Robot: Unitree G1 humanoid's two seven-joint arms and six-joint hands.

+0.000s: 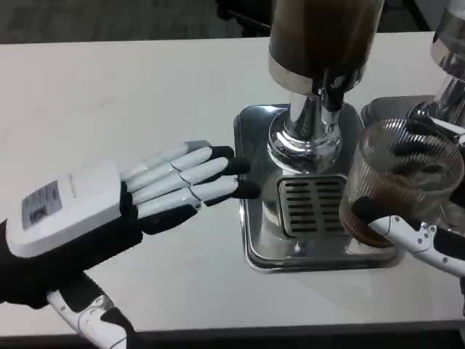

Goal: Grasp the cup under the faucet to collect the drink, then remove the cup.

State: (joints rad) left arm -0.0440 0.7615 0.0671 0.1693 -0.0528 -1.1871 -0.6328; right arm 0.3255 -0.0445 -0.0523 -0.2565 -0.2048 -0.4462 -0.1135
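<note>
Two hands in head view. Right hand grips clear ribbed cup, dark drink in bottom, over right edge of steel drip tray, right of faucet. Left hand holds nothing, fingers extended and apart, fingertips at tray's left rim.

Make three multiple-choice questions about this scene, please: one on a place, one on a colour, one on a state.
1. Where is the clear plastic cup?
A. right of the faucet, over the tray's right edge
B. on the table's left side
C. directly under the faucet

2. What colour is the drink in the dispenser tank?
A. green
B. dark brown
C. white

3. What is the left hand doing?
A. holding the cup
B. holding nothing, fingers stretched toward the metal drip tray
C. pressing the faucet

Answers: 1 A, the right hand holds it there; 2 B, the tank looks dark brown; 3 B, its fingers are apart.
</note>
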